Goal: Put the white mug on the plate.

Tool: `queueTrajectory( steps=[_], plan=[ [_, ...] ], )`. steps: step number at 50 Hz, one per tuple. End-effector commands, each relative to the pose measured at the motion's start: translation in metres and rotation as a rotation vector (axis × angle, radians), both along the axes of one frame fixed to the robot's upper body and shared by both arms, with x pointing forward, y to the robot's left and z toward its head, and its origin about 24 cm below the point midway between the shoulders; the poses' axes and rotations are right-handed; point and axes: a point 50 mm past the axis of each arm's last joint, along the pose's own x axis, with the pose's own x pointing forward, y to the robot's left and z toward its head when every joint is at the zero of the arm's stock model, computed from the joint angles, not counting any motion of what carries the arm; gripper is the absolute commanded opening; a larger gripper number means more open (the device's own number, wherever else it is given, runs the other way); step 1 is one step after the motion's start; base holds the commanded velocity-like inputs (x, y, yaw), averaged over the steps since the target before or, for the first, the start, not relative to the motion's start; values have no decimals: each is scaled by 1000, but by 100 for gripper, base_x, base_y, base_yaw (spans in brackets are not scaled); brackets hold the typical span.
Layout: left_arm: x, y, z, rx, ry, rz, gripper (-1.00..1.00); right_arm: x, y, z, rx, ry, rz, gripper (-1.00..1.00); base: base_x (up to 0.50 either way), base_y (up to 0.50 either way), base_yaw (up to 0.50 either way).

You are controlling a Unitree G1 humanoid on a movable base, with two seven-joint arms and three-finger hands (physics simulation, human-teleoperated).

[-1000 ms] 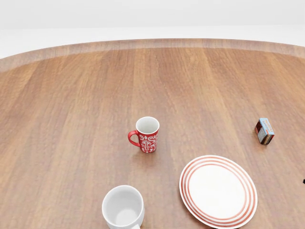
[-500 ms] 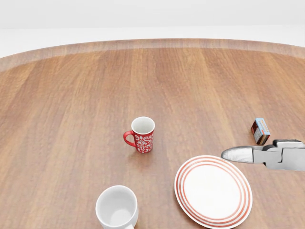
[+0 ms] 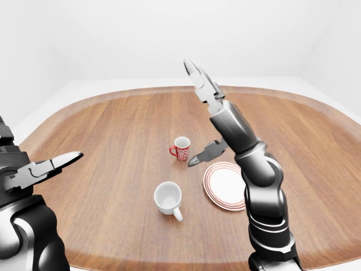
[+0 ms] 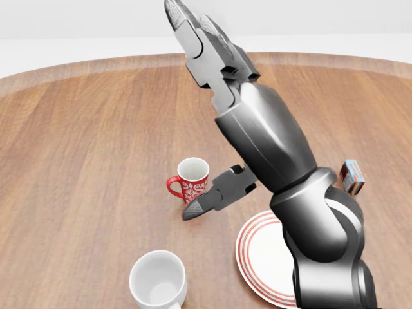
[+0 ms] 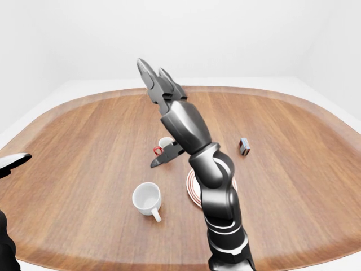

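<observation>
The white mug stands upright on the table, mouth up and nothing in it, with its handle at the bottom right in the left-eye view. It sits low and a little left of centre in that view. Just to its right, apart from it, lies the plate, white with red rings around the rim; part of it is hidden behind the right arm.

The right hand is raised well above the mug and farther up the view, fingers stretched straight toward the top and the thumb splayed out low beside the red mug. It is spread wide and has hold of nothing.

The red mug, patterned in white, stands above the white mug, handle to the left.

The left hand hovers at the left edge of the left-eye view, well left of the white mug, fingers extended and not holding anything.

A small box sits on the table to the right of the plate; its printing is too small to read.
</observation>
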Motion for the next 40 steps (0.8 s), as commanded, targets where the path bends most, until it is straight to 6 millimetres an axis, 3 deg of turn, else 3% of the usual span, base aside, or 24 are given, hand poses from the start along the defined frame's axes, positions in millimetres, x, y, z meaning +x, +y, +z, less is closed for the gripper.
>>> queueTrajectory(
  steps=[1,5,17,25,40],
  plan=[
    [0,0,0,0,2,0,100,7,41,-18,-342,124,38,100,0,0,0],
    [0,0,0,0,-1,1,100,8,49,-23,-440,148,-13,100,0,0,0],
    [1,0,-1,-2,4,0,100,2,52,-52,-509,244,-106,100,0,0,0],
    [1,0,-1,-3,6,-2,100,-5,53,-67,-526,294,-99,100,0,0,0],
    [1,0,-1,-4,2,-2,100,-3,63,-116,-608,482,-15,100,0,0,0]
  ],
)
